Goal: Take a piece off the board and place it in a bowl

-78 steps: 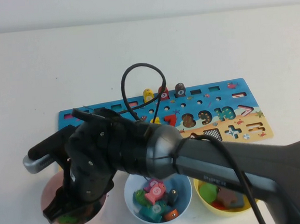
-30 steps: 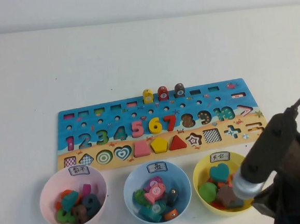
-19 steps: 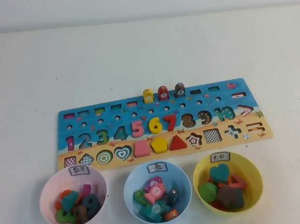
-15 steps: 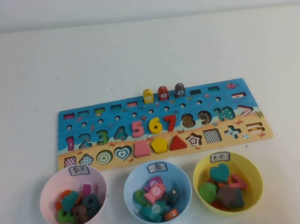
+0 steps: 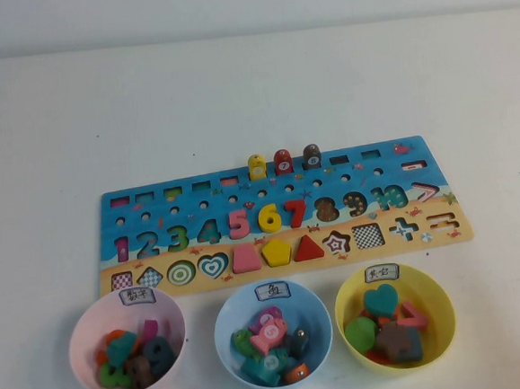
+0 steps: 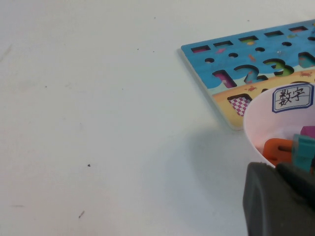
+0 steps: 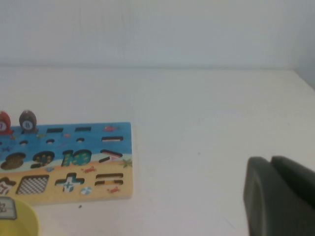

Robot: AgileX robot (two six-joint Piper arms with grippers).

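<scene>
The board point(image 5: 153, 203) lies across the middle of the table, and its numeral 8 cut-out point(image 5: 326, 209) is empty. The pink bowl point(image 5: 82, 339) stands in front of the board's left end with several numerals in it. A small dark brown piece point(image 5: 141, 371) lies among them, beside a dark teal numeral point(image 5: 158, 354). My left gripper point(image 6: 275, 166) is shut and empty, just beside the pink bowl's rim point(image 6: 256, 142). My right gripper point(image 7: 270, 160) is shut and empty over bare table, to the right of the board point(image 7: 118, 187). Only the left gripper's tip shows in the high view.
A light blue bowl point(image 5: 229, 318) and a yellow bowl point(image 5: 435, 302), both holding pieces, stand to the right of the pink one. Three round-topped pegs point(image 5: 283, 162) stand on the board's far edge. Open table lies behind the board and at both sides.
The right arm was reaching over the pink bowl, then drew back to the lower right and left the high view. The bowls and the board have not moved.
</scene>
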